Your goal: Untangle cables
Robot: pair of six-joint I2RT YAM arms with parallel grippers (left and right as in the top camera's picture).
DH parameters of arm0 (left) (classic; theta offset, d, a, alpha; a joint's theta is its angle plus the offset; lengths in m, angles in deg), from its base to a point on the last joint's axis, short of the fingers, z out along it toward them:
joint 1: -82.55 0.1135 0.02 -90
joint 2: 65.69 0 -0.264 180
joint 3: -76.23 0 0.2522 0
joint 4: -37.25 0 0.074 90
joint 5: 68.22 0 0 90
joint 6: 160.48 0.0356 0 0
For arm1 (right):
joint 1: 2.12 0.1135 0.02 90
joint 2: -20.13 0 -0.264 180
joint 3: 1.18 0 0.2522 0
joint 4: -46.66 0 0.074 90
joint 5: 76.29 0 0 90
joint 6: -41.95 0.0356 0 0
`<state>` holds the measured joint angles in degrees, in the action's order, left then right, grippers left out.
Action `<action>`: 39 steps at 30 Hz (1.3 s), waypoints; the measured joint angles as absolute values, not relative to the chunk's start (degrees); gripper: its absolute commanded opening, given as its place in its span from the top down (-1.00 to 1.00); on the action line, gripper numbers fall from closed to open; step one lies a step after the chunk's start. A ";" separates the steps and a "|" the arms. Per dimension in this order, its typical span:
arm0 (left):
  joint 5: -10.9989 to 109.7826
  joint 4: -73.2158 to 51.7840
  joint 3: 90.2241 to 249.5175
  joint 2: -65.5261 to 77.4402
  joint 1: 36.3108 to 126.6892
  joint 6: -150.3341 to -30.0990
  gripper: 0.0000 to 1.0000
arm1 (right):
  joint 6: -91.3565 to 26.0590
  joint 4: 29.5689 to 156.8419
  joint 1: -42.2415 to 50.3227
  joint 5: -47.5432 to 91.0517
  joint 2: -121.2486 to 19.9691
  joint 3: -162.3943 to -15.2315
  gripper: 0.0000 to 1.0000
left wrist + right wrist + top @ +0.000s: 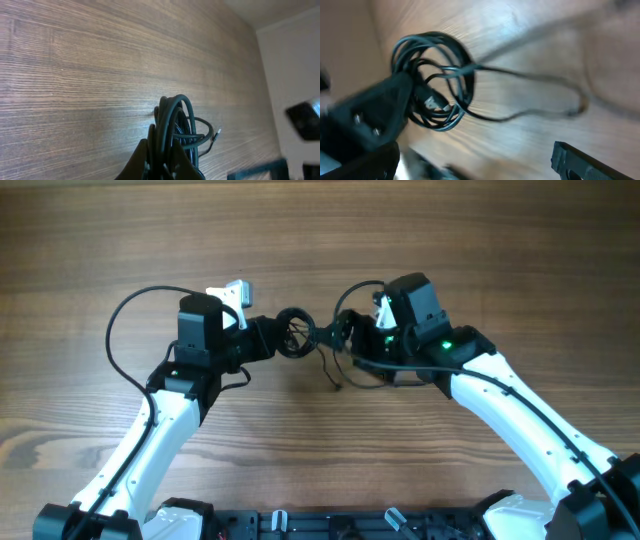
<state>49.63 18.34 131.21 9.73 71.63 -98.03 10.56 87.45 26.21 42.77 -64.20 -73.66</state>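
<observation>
Left arm: bent inward over the wooden table (320, 240), left gripper (161, 156) clamped on black cable coil (293, 332) | Right arm: reaching in opposite, right gripper (338, 332) just beside coil, fingers apart | Loose cable end (335, 378): trailing toward the robot.

On the wooden desk (100, 240), 2 white-and-black arms reach in toward the middle. Between them is a black cable coil (293, 332), with the left end effector (268, 338) at its left edge and the right end effector (336, 332) just beside its right edge. 1 loose strand (333, 375) trails from the coil toward the arm bases.
</observation>
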 measured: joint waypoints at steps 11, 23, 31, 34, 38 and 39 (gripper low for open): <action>49.00 18.56 131.21 9.73 71.63 -99.15 0.92 | 61.14 83.16 34.21 31.99 -65.95 -73.61 -1.00; 49.72 18.54 131.21 9.73 71.65 -99.17 0.92 | 67.63 73.68 34.17 19.67 -71.87 -73.50 -0.29; 50.62 18.76 131.21 9.73 71.68 -99.17 0.92 | 67.89 72.91 34.17 23.60 -71.92 -73.48 -0.03; 50.81 19.57 131.21 9.73 71.68 -99.17 0.92 | 68.35 72.61 34.17 23.23 -73.12 -73.50 0.68; 51.45 19.04 131.21 9.73 71.68 -99.08 0.92 | 60.61 72.30 33.65 18.73 -75.02 -73.50 0.91; 51.66 18.89 131.21 9.73 71.68 -98.93 0.92 | 56.57 71.99 33.27 18.25 -75.02 -73.50 0.91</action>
